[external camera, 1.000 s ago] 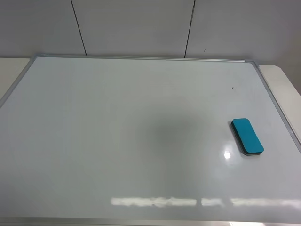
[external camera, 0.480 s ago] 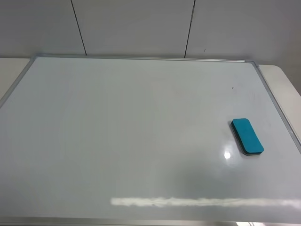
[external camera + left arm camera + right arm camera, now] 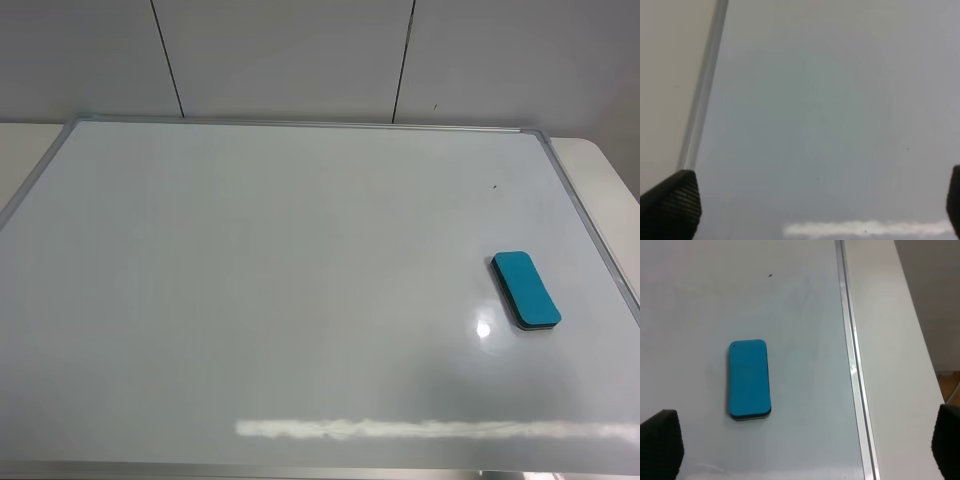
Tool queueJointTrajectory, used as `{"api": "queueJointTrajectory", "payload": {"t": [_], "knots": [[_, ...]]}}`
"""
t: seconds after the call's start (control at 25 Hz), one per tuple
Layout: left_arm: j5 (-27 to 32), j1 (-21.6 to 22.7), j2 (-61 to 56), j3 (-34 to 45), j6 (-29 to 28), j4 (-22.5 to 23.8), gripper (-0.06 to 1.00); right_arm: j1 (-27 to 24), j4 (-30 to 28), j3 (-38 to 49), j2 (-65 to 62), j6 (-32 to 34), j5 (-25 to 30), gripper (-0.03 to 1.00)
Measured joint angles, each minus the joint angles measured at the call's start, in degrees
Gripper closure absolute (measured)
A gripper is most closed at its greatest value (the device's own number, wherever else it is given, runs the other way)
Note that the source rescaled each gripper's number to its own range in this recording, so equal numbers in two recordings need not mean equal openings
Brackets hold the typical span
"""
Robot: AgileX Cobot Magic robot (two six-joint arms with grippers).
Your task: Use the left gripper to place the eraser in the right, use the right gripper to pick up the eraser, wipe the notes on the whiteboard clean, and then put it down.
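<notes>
The teal-blue eraser lies flat on the whiteboard near its right edge, touched by nothing. It also shows in the right wrist view, ahead of my right gripper. That gripper is open and empty, with its fingertips wide apart. My left gripper is open and empty over bare board beside the silver frame. Neither gripper shows in the exterior view. No scribbled notes show. Only a tiny dark speck marks the board.
The board's silver frame runs close to the right of the eraser, with pale table beyond it. A grey panelled wall stands behind the board. Bright light reflections lie along the board's front.
A dark shadow in the middle of the board has slid toward the front edge and faded. The eraser has not moved.
</notes>
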Motion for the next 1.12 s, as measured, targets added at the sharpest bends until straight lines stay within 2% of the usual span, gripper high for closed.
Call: {"api": "queueJointTrajectory", "payload": {"t": [1.12], "knots": [[0.00, 0.00, 0.00, 0.00, 0.00, 0.00, -0.06, -0.07, 0.43, 0.04, 0.00, 1.40, -0.18, -0.03]]}}
